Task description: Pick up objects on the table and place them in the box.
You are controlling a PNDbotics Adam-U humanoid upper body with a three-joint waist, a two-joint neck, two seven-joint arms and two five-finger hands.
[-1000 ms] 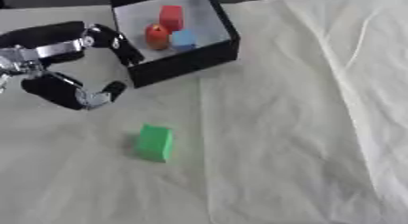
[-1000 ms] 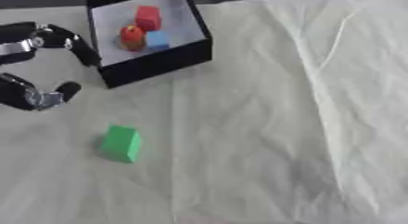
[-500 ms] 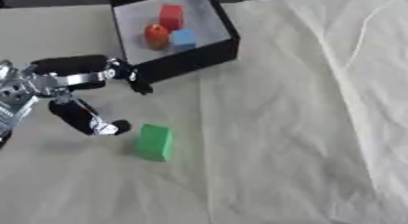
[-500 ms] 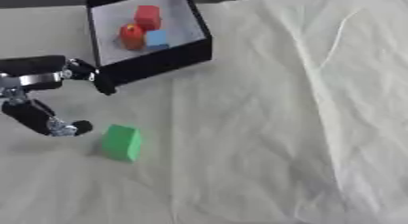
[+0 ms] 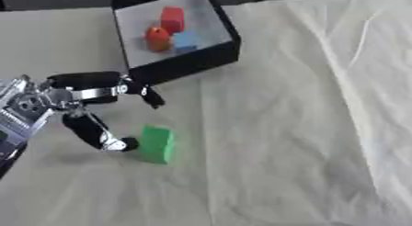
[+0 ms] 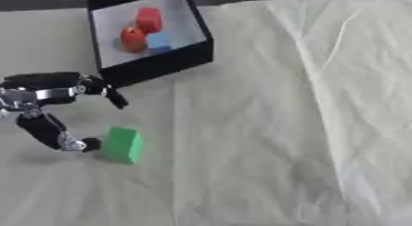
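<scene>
Left hand (image 5: pixel 77 105) hovered at the near left, fingers spread wide and holding nothing, thumb tip just beside the green block (image 5: pixel 157 144). Block looked light, rigid and smooth-faced, likely foam or plastic; its two broad opposite faces seemed the best place to pinch. It stood on the cloth (image 5: pixel 306 128), near of the black box (image 5: pixel 185 64). Right hand was out of view.
</scene>
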